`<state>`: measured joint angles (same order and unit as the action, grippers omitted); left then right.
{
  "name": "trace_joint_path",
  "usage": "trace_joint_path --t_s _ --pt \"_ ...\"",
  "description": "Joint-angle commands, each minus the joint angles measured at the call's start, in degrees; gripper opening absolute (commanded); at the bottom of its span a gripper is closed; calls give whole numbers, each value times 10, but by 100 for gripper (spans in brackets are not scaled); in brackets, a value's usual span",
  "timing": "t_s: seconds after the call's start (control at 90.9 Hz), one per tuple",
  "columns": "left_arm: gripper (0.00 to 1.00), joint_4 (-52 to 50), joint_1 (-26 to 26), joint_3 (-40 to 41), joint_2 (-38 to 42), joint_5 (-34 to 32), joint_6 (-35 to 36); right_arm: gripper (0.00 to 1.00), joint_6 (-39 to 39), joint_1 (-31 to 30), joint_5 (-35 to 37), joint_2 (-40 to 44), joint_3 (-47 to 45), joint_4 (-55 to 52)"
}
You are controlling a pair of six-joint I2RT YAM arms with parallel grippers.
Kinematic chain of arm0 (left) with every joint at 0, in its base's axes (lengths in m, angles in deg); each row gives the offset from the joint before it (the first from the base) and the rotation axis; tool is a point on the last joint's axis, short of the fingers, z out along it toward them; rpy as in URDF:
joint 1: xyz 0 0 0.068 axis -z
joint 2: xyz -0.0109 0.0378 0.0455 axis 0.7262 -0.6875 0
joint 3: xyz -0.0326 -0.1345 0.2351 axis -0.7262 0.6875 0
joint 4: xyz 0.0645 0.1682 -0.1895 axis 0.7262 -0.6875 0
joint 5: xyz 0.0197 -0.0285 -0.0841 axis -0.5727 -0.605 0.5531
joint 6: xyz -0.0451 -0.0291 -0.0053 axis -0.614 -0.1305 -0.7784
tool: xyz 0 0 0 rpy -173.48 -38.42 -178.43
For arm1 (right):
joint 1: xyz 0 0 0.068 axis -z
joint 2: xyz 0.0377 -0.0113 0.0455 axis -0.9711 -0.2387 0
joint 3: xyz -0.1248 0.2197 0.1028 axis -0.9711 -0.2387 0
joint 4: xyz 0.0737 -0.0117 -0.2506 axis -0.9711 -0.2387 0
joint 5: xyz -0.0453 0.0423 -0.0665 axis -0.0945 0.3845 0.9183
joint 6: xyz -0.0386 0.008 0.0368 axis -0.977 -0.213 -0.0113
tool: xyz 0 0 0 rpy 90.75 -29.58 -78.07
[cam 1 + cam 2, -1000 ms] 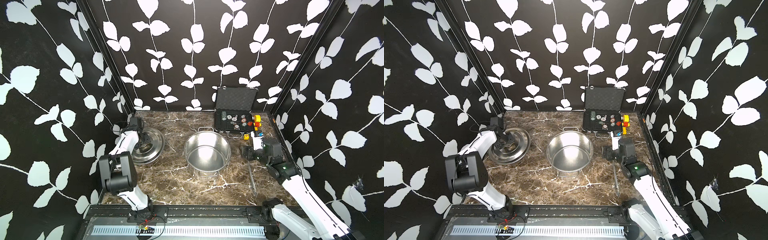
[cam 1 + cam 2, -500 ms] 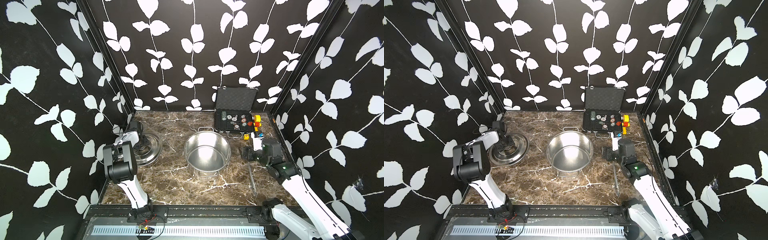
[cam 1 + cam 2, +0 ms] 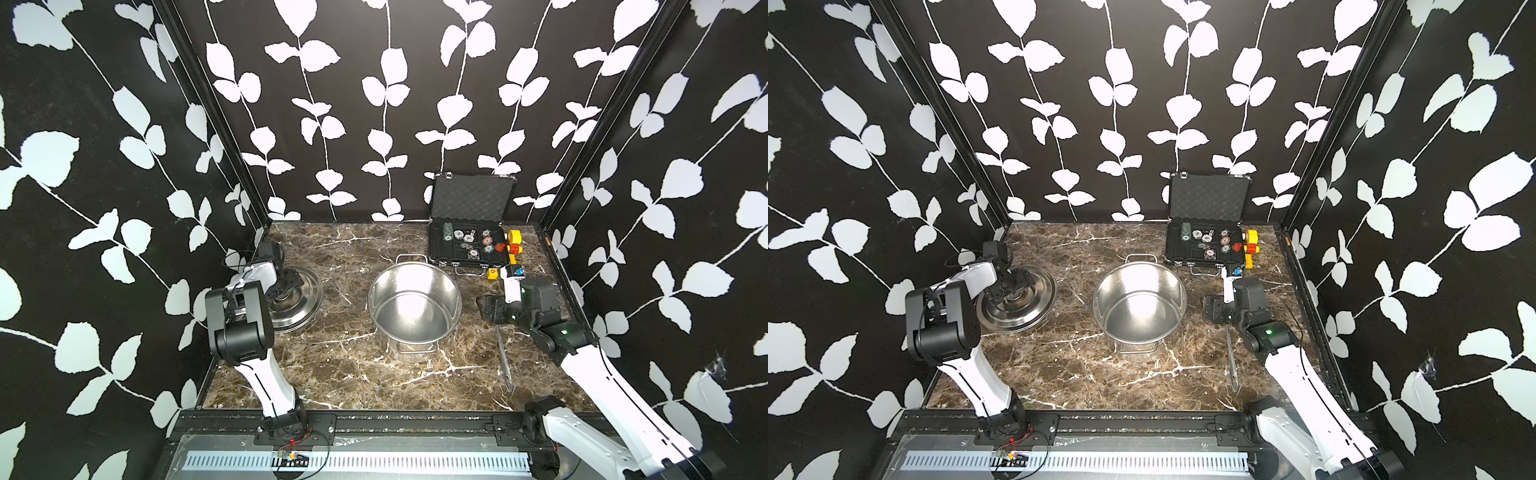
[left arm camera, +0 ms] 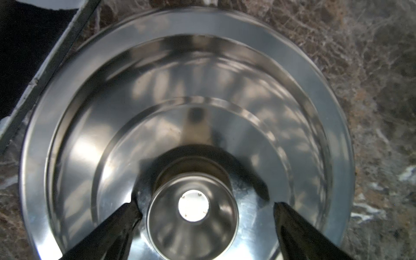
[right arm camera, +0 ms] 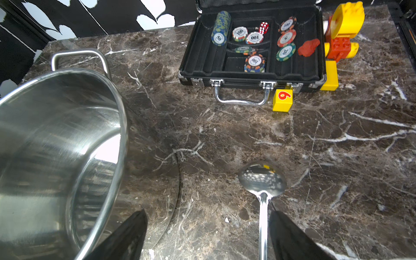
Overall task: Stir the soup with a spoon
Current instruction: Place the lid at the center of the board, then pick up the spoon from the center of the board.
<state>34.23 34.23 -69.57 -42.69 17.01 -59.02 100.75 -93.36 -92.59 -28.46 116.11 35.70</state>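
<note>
So from where I'm standing, the right pincer [image 5: 208, 216] has its fingers spread wide with nothing in them. The spoon [image 5: 262, 186] (a ladle, really) lies flat on the marble table [image 5: 337, 157]. Its thin handle runs between those fingers, way closer to one than the other, and the bowl sits just ahead of the tips. The soup pot [image 5: 45, 135] is off to that pincer's left, close by, uncovered and looking empty to me.

Over on the other side, the left pincer [image 4: 206, 204] is spread too, one finger on each side of the lid [image 4: 157, 90] knob and not squeezing it.

Stuff I'd worry about:
- With the handle that far off-centre, the near finger probably hits first and shoves the spoon sideways instead of clamping it.
- It's a skinny, slick handle flat on stone, so the tips could close over it or scrape the table. They're still well above the table.
- A grab this close to the bowl leaves a long tail that could swing or twist in the grip.
- A pot that light might skid if it gets bumped.
- If the left arm pulls away crooked, a finger could hook the knob and drag the lid.
</note>
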Motion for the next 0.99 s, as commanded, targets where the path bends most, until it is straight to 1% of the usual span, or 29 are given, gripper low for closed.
trace_joint_path --t_s 0.0,0.143,0.22,0.308,0.363,0.418,0.495,0.539,0.649,0.715,0.759,0.836,0.924,0.979 --pt "99 -27 -5 -4 36 9 -1 86 7 2 17 -4 5 -20" --pt "99 -51 -4 -16 101 5 3 84 22 3 9 -23 4 -63" --pt "99 -91 -4 -47 143 14 14 83 42 4 16 -34 -4 -90" --pt "99 -103 -4 -72 196 45 19 83 64 25 8 -45 -26 -99" --pt "99 -99 2 -81 231 74 21 82 77 49 -23 -53 -43 -87" --pt "99 -98 25 -91 263 91 33 80 88 76 -53 -60 -63 -66" --pt "99 -102 83 -103 295 101 76 77 92 106 -81 -80 -81 -35" --pt "99 -97 117 -104 315 129 100 76 83 114 -88 -95 -85 -23" --pt "99 -60 176 -66 365 249 142 75 60 133 -95 -148 -75 -22" --pt "99 -11 184 -20 403 321 142 69 52 143 -101 -169 -69 -17" --pt "99 22 185 17 433 352 143 65 48 146 -105 -181 -67 -10" --pt "98 45 186 69 477 372 168 58 46 147 -110 -197 -65 0" --pt "97 47 186 95 512 363 197 52 44 148 -108 -213 -64 1" --pt "97 45 186 102 523 357 212 46 46 148 -104 -220 -65 0"
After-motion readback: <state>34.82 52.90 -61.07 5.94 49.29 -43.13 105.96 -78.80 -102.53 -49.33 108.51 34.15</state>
